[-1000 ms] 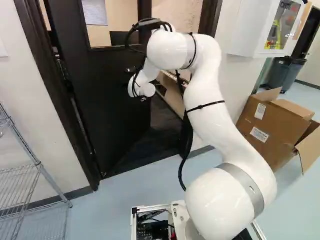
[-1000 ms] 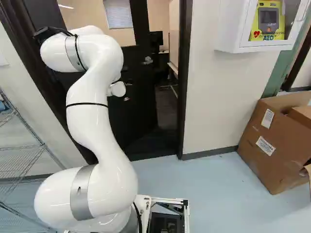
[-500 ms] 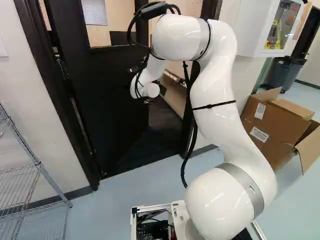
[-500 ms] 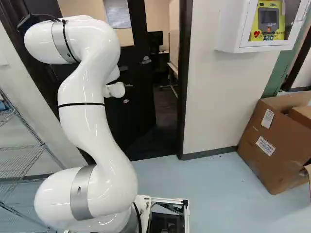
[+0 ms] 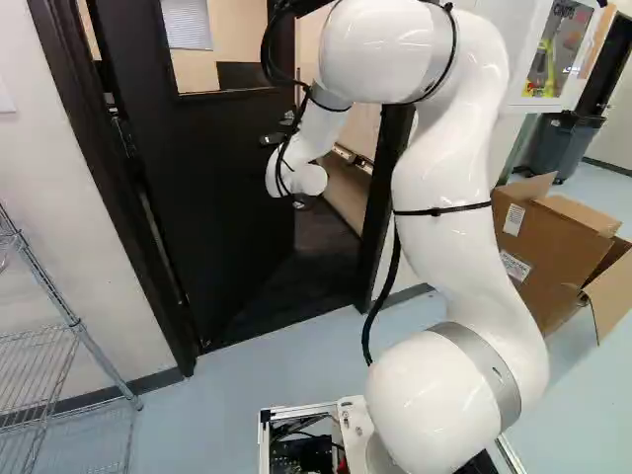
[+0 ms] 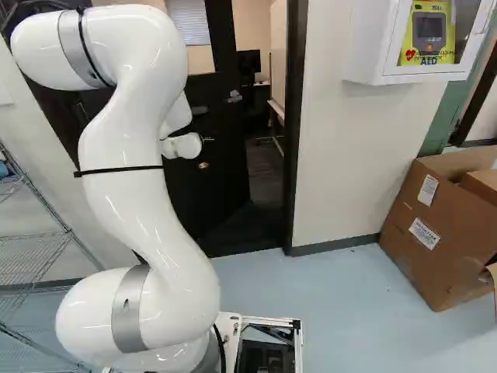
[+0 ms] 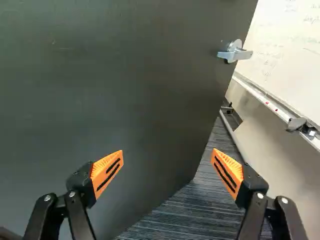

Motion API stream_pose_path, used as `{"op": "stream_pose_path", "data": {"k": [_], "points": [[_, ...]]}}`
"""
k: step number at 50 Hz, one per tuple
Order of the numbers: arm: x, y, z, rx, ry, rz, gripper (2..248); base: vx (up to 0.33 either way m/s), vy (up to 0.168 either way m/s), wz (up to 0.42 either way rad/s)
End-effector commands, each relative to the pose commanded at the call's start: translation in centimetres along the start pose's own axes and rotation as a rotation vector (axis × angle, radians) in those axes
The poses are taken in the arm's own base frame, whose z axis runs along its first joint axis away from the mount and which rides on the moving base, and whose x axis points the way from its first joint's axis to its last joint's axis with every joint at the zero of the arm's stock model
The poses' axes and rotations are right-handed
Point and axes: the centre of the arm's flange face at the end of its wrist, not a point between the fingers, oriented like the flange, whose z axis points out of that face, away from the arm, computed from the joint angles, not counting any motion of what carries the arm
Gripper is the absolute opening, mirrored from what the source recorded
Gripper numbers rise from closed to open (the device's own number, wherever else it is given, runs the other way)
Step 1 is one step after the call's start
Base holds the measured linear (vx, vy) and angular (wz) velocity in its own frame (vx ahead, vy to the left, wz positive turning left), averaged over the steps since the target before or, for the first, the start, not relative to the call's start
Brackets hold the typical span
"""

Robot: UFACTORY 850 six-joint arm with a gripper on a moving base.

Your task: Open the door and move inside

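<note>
The dark door stands partly open into the room beyond, with a gap at its free edge. In the right base view a metal lever shows near that edge. The arm's white wrist is in front of the door; it hides the gripper's fingers in the base views. In the wrist view the gripper is open with nothing between its fingers. The door's face lies ahead of and beside it, and the lever handle is farther ahead at the door's edge.
Dark door frame bounds the opening. Beyond are dark carpet and a whiteboard ledge. A wire rack stands left of the doorway, a cardboard box right, below a white wall cabinet.
The arm's upper part has risen and swung outward, rightward in the left base view and leftward in the right one. Its wrist has shifted slightly. The base has not moved.
</note>
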Motion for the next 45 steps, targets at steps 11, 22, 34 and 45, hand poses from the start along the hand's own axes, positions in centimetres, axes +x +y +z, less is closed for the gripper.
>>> {"op": "stream_pose_path", "data": {"k": [11,22,34,45], "points": [[-0.3,0.4,-2.4,-0.008,-0.015,0.004,247,0.000,0.000,0.000],[-0.7,0.7,-4.9,-0.017,-0.029,0.007,247,0.000,0.000,0.000],[-1.2,1.1,-7.5,-0.027,-0.043,0.011,247,0.000,0.000,0.000],[-1.6,1.4,-9.9,-0.041,-0.054,0.019,247,0.000,0.000,0.000]]}}
